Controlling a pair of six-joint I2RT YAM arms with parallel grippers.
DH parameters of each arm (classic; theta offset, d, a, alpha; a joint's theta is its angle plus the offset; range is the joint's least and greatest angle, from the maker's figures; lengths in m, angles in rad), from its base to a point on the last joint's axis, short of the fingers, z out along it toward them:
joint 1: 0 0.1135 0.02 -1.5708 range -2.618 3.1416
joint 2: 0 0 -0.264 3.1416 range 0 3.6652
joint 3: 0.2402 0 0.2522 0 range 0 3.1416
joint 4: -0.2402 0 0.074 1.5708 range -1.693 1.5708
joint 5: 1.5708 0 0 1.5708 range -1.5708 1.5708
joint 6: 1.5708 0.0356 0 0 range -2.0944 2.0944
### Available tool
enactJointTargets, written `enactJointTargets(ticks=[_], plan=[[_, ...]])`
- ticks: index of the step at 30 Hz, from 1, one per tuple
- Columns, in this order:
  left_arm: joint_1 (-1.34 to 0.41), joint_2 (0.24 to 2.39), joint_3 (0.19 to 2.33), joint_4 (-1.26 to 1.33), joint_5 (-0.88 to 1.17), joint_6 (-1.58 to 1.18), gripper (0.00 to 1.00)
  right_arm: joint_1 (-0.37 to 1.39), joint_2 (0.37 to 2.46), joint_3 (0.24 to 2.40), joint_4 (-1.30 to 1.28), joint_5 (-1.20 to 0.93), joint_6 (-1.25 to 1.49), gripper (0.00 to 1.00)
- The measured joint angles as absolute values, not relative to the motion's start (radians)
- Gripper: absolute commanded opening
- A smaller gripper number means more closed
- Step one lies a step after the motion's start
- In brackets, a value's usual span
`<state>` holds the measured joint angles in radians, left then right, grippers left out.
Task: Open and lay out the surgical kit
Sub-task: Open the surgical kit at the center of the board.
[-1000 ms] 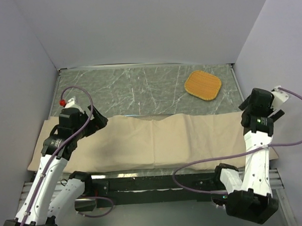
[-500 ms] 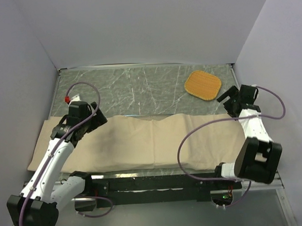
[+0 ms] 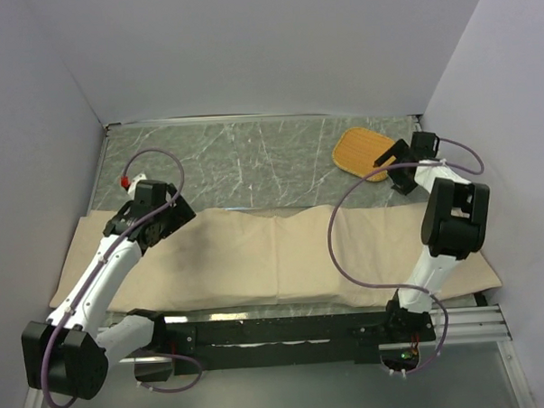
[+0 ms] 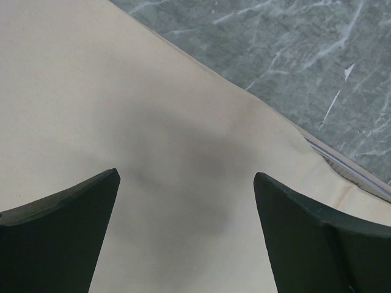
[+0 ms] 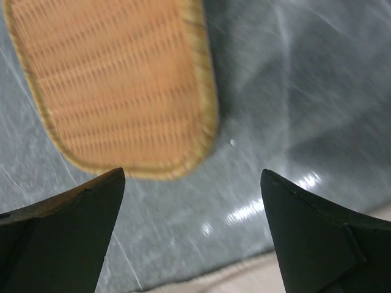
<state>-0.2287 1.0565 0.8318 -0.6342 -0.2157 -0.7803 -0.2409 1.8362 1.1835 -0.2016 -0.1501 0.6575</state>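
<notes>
Opening the kit: wrapping cloth [image 3: 283, 258] lying folded shut, contents out of sight. Left gripper [image 4: 186, 177] spread wide above the cloth's far edge, toward its left end; right gripper [image 5: 192, 174] likewise spread, beyond the cloth's far-right corner, just beside the orange pad [image 3: 360, 152]. For a clean unfold, pinch only the top layer at the far edge, both ends together, and draw it away evenly.
</notes>
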Motion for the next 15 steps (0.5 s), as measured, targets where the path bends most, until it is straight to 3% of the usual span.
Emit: enactJointTargets(ticks=[10, 15], plan=[[-0.229, 1.156, 0.832, -0.627, -0.236, -0.822, 0.99, -0.151, 2.185, 1.675, -0.282, -0.216, 0.600, 1.00], [-0.229, 1.172, 0.832, -0.625, -0.252, -0.836, 0.99, -0.105, 2.213, 1.758, -0.310, -0.229, 0.579, 1.00]])
